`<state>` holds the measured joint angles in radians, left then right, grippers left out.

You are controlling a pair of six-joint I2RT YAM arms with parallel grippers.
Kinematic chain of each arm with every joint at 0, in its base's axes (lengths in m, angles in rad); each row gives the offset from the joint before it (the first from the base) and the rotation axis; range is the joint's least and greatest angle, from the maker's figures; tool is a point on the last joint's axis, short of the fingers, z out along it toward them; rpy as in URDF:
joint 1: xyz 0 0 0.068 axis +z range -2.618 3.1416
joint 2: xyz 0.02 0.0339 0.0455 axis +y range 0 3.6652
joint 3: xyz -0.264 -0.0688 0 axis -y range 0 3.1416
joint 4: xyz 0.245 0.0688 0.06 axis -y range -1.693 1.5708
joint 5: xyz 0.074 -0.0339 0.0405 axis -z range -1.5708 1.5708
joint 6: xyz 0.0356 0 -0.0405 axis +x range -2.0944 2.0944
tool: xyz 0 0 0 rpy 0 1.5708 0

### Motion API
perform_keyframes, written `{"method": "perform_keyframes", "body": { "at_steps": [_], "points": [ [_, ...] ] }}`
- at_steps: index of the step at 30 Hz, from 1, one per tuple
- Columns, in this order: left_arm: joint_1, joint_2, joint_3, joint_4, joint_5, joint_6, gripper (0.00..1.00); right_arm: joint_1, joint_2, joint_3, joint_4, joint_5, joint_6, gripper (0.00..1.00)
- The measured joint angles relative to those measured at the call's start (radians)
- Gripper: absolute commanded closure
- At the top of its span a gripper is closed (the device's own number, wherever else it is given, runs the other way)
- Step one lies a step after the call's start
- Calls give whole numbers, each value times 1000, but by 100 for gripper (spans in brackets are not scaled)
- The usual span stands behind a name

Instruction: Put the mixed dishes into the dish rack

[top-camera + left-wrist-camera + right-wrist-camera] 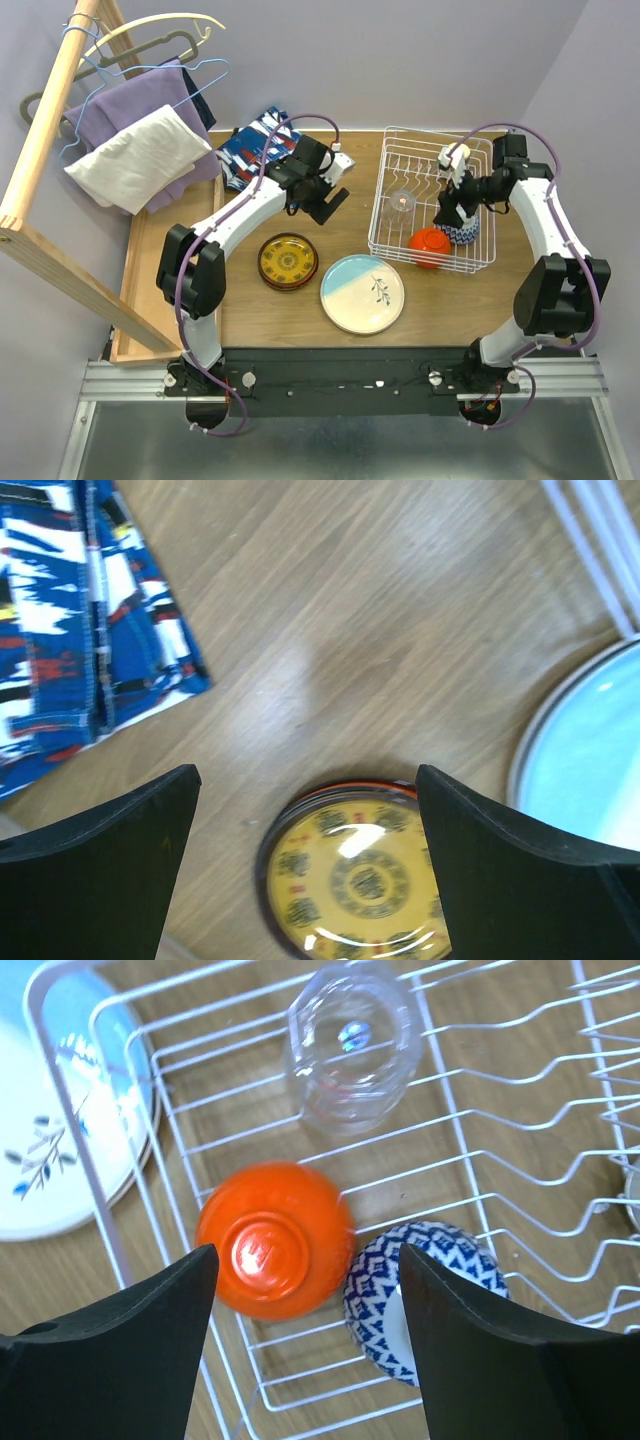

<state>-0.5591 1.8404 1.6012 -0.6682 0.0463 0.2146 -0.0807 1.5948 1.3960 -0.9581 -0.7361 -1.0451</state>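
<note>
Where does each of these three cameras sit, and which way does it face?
Top external: fixed high behind the robot, looking down on table and dish rack; left arm and right arm show.
Left wrist: on the left wrist, facing down at the red-yellow plate and cloth; open left pincer shows.
Right wrist: on the right wrist, facing down into the rack at orange bowl, blue-patterned bowl, glass; open right pincer shows.
Shared: all three see the pale blue plate.

The dish rack (430, 129) is made of white wire. One bowl (275, 1240) is coloured plain orange-red; another bowl (445, 1250) is patterned in blue and white triangles. The glass (350, 1045) is clear. One plate (362, 293) is shaded pale blue and cream and marked with a dark sprig. The other plate (288, 261) is yellow, dark-patterned and rimmed in dark red. The cloth (70, 630) is printed in blue, red and white.
</note>
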Motion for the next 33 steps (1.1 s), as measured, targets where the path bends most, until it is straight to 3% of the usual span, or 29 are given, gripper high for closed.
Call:
{"method": "perform_keyframes", "body": {
  "at_steps": [3, 8, 11, 17, 26, 33],
  "points": [
    [-4, 0, 5, -2, 39, -50, 9, 17, 15, 29, 42, 10, 84, 18],
    [-11, 0, 40, -10, 89, -92, 20, 100, 100, 144, 83, 28, 185, 29],
    [-12, -8, 59, -9, 98, -88, 18, 142, 157, 220, 44, 24, 190, 26],
    [-11, -83, 25, -11, 77, -44, 7, 172, 232, 364, -206, 3, 50, 23],
    [-1, -243, -120, -11, -5, 60, 5, 188, 9, 101, -349, 94, -190, 25],
    [12, -246, -176, -11, -18, 85, 4, 216, -14, -19, -372, 177, -289, 28]
  ]
}}
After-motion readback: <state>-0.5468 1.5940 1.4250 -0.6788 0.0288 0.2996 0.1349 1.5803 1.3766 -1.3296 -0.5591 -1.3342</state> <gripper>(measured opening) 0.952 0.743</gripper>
